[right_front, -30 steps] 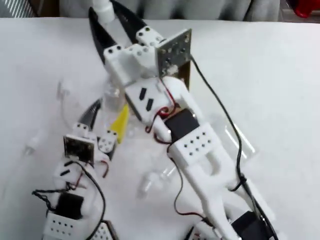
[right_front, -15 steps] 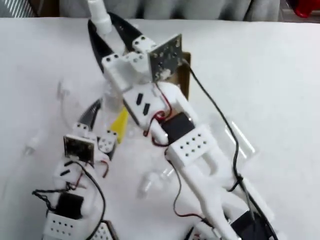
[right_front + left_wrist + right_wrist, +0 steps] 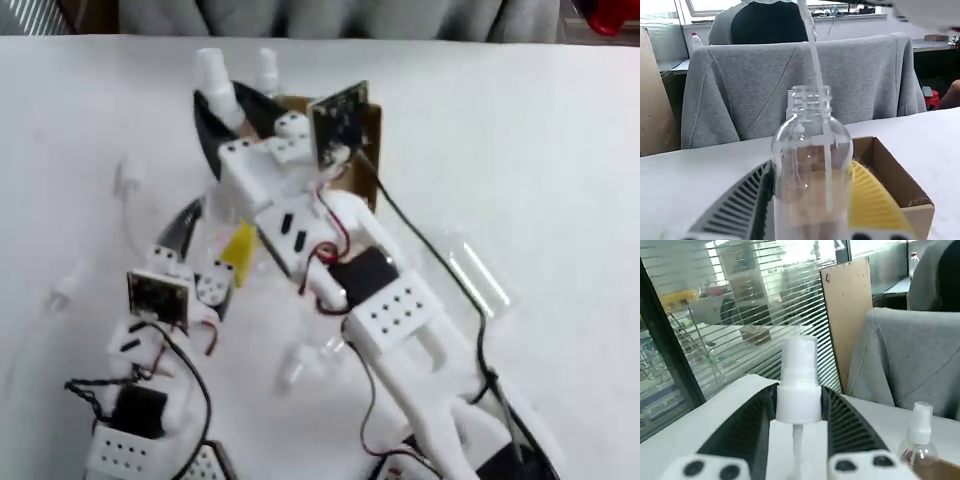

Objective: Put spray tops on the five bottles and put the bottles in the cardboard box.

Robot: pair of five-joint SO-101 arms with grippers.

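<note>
My left gripper (image 3: 215, 215) is shut on an upright clear bottle (image 3: 810, 165), held between its grey and yellow fingers (image 3: 872, 200). Above it my right gripper (image 3: 225, 95) is shut on a white spray top (image 3: 210, 70), which sits between the black fingers (image 3: 740, 430) in the right wrist view. The spray top's thin dip tube (image 3: 815, 65) runs down through the bottle's open neck. The cardboard box (image 3: 365, 130) stands just behind, partly hidden by the right arm. A bottle with a spray top (image 3: 267, 65) stands at the box's far side, also seen as a capped bottle (image 3: 919, 435).
Loose spray tops (image 3: 125, 180) lie on the white table to the left, another (image 3: 62, 290) nearer the left edge. A loose spray top lies between the arms. A clear bottle lies on its side at the right. A grey chair (image 3: 790, 85) stands behind the table.
My right gripper has come down and nearer with the spray top, bringing its tube over and into the held bottle. The left arm has not moved.
</note>
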